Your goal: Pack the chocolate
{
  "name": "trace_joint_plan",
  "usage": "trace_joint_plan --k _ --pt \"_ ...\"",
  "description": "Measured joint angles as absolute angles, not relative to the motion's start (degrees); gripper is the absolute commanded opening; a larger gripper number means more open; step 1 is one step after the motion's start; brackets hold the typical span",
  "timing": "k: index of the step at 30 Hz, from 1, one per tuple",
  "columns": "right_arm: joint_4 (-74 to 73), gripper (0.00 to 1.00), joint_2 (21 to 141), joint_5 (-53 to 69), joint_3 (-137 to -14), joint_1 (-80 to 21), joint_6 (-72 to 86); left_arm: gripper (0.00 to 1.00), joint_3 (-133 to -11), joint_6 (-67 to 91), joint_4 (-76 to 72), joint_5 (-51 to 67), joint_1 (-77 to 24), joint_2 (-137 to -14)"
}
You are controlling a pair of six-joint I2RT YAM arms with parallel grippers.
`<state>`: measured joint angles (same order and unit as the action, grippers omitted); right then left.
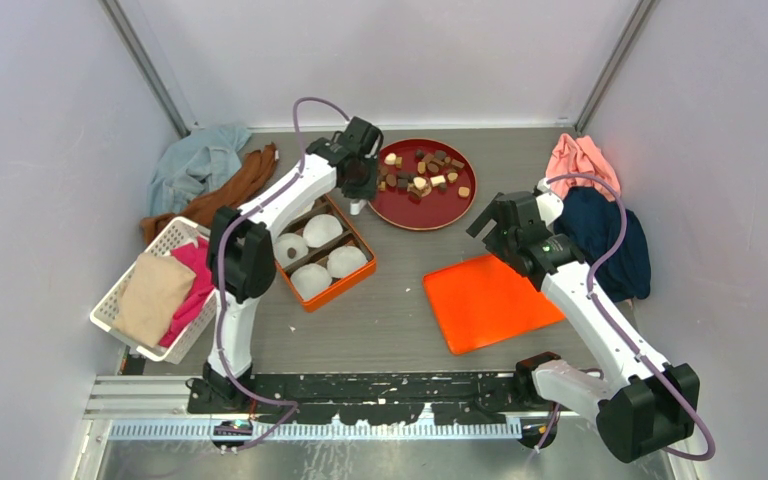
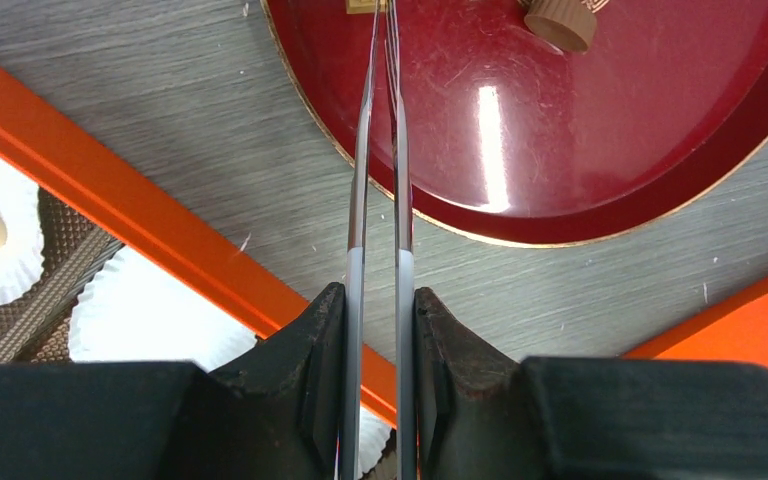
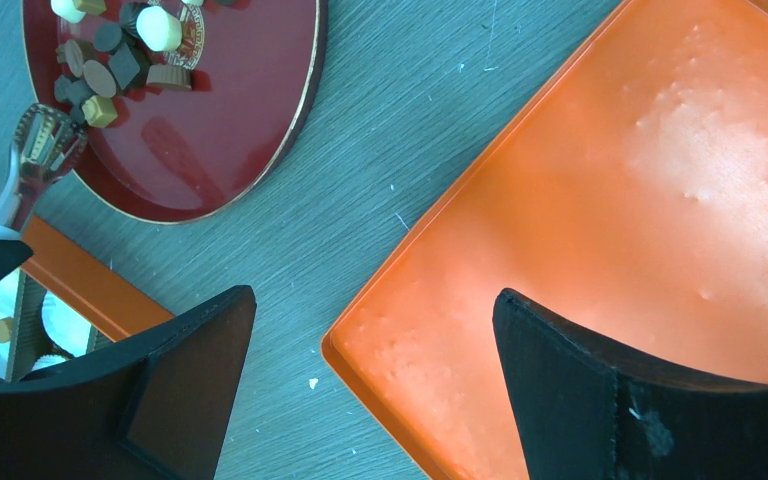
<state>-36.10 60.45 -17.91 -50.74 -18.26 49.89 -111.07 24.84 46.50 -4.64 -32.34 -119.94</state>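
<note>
Chocolate [image 1: 422,172]: some twenty pcs, exact count unclear, heaped on far half of 1 red plate [image 1: 430,215]; near half bare. My left gripper [image 2: 380,310] clamps 1 pair of tongs [image 2: 358,150], tips inside plate's left rim, near orange box [image 1: 345,283] w/ at least 5 paper cups [image 1: 322,229]. My right gripper [image 3: 375,310] stands wide apart above 1 orange lid [image 3: 640,200]. Bare table [image 1: 400,290] betw. box, plate, lid.

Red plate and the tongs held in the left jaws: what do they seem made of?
The red plate looks like glossy lacquer or hard plastic, I can't tell which: sharp light reflections, fine scratches, thin gold rim. The tongs look like polished steel: thin silvery blades with a bright sheen and a scalloped tip.
</note>
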Motion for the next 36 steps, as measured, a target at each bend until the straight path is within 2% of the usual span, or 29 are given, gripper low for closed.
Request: trace_joint_plan --k 12,36 --pt "-36.12 0.94 60.6 -17.91 -50.76 -18.26 49.87 0.38 -112.27 24.56 47.68 -4.69 -32.6 -123.59" --pt "-36.1 0.94 61.54 -17.89 -50.78 -18.26 49.84 0.41 -117.49 23.55 50.09 -6.28 -32.67 -128.38"
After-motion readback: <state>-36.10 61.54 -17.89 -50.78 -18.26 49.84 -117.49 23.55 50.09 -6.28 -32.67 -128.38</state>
